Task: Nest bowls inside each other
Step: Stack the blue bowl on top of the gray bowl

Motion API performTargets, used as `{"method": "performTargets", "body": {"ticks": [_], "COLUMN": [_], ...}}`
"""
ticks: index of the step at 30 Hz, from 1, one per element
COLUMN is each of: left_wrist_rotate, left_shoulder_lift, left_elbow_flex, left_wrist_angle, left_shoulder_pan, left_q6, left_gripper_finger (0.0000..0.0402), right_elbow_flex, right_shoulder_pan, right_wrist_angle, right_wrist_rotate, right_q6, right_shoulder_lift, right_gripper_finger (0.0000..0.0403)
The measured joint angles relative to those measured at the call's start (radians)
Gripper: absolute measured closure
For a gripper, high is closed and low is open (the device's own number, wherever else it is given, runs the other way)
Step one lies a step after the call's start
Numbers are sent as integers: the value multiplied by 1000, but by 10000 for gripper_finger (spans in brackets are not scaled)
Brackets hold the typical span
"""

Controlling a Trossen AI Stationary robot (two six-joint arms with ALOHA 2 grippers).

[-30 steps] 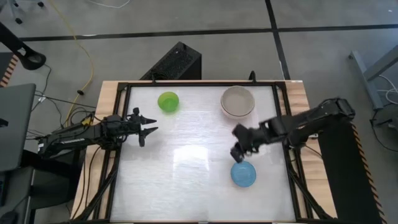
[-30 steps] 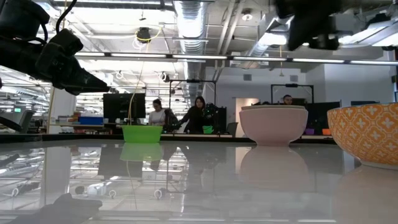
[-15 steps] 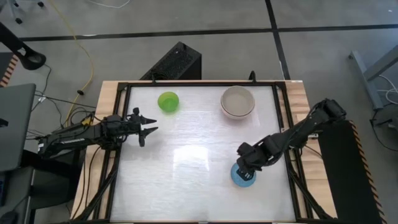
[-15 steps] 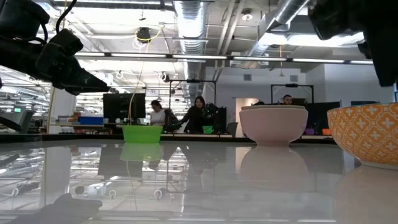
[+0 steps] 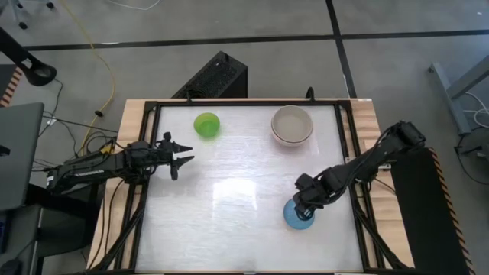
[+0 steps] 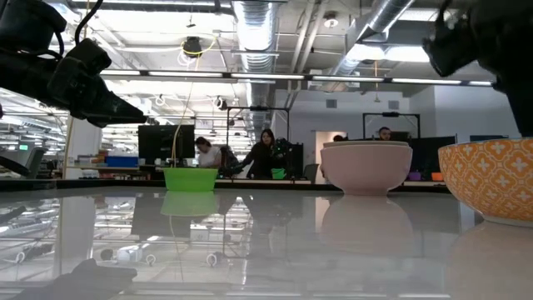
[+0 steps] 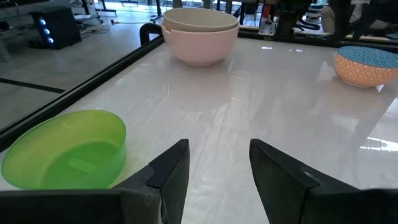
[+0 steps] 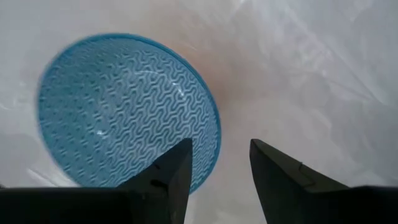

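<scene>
The blue bowl, wave-patterned inside and orange outside, stands on its base at the table's near right. My right gripper hangs open over it, pointing down. One finger is over the bowl's inside and one is beyond its rim; no touch shows. The green bowl stands at the far left. A pale pink-white bowl with a grey-beige bowl nested in it stands at the far right. My left gripper waits open at the table's left, nothing between its fingers.
A black frame runs around the white tabletop. The table's middle is bare. Beyond the far edge, people sit at desks in the room.
My right gripper has moved toward the table's near edge and down, from the bare table beyond the blue bowl to right over it. It has tipped from a slant until it points straight down. The bowls have stayed in place.
</scene>
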Motion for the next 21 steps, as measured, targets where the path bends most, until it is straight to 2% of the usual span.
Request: {"method": "performTargets", "body": {"ticks": [14, 17, 21], "left_wrist_rotate": [0, 0, 0], "left_shoulder_lift": [0, 0, 0], "left_elbow_flex": [0, 0, 0], "left_wrist_angle": [0, 0, 0], "left_shoulder_pan": [0, 0, 0], "left_q6": [0, 0, 0], "left_gripper_finger": [244, 244, 244], "right_elbow_flex": [-176, -189, -192], "right_shoulder_pan": [0, 0, 0], "right_wrist_angle": [225, 234, 241], "right_wrist_rotate": [0, 0, 0], "right_q6": [-5, -8, -17], "right_shoulder_lift": [0, 0, 0], "right_gripper_finger": [233, 259, 332]}}
